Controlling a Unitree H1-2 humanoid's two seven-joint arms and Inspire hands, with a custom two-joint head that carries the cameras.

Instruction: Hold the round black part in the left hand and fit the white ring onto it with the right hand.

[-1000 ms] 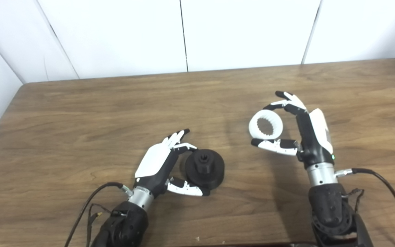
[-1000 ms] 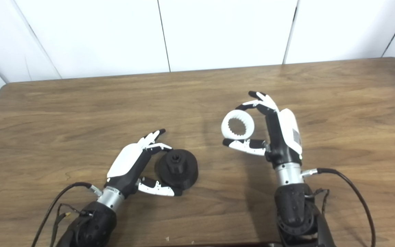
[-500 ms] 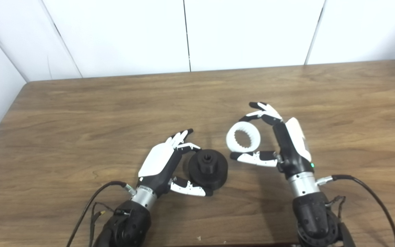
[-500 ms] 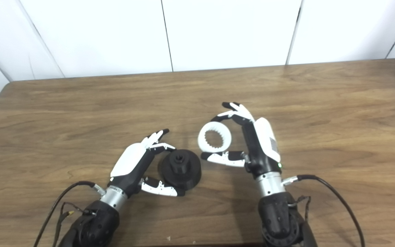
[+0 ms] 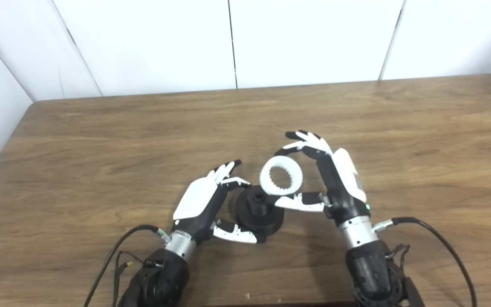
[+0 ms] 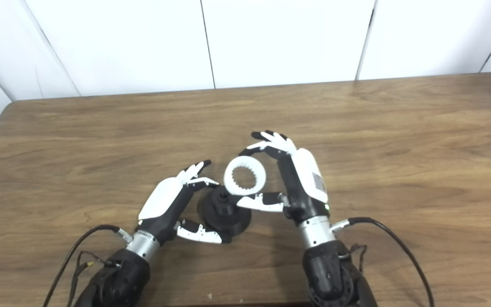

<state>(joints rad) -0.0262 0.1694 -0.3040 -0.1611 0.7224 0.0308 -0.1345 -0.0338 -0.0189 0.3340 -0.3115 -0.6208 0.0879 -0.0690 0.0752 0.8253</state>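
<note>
Ring held over black part, both hands near table's front middle

Nearest, left hand (image 5: 205, 204) cupped around black part (image 5: 257, 212) on table (image 5: 100, 140), thumb under its near rim, fingers (image 5: 224, 170) at its far-left side; hub facing up and a little right. Just right, right hand (image 5: 328, 181) pinching ring (image 5: 281, 178) between thumb below and fingers (image 5: 303, 143) above, toothed bore turned toward cameras, lower rim overlapping part's far-right edge; touching or not, cannot tell. Cables trailing from both wrists toward front edge. Beyond hands, bare wood out to left edge, right side and far edge, then white wall panels (image 5: 305, 38)
</note>
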